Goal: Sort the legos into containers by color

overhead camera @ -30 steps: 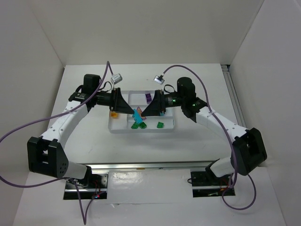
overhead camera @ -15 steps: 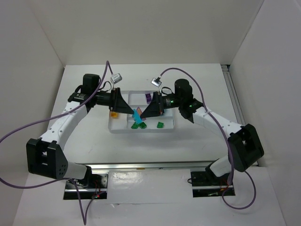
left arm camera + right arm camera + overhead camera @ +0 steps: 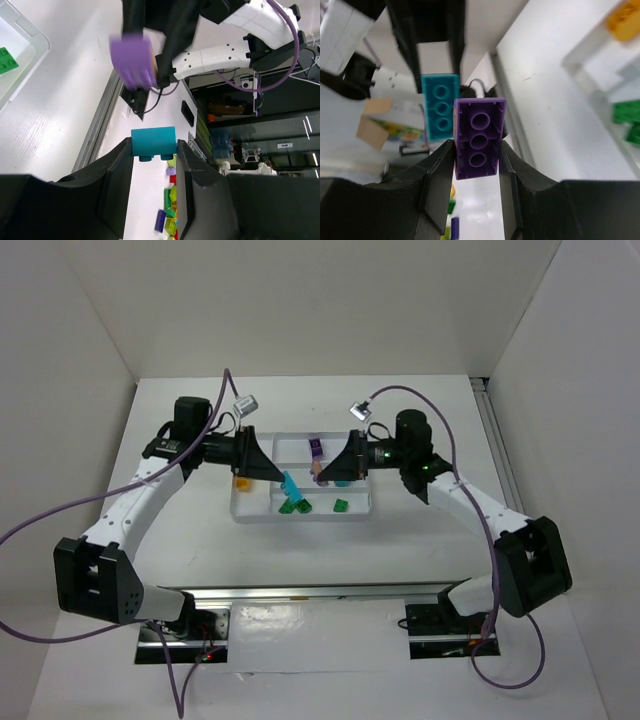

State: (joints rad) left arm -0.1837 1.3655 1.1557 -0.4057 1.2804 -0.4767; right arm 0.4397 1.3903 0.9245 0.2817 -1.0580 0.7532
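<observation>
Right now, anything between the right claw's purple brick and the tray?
Nothing visible. The right claw holds the purple brick over the tray; the left claw, shut on the cyan brick, is beside it, apart.

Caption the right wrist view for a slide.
Right gripper holds a purple brick, hollow underside showing; a cyan brick shows beyond it.

No text, label, brand, number or sign can be read in any of the views.

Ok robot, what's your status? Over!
Left gripper shut on cyan brick. Right gripper shut on purple brick. Both above tray, no obstruction seen.
</observation>
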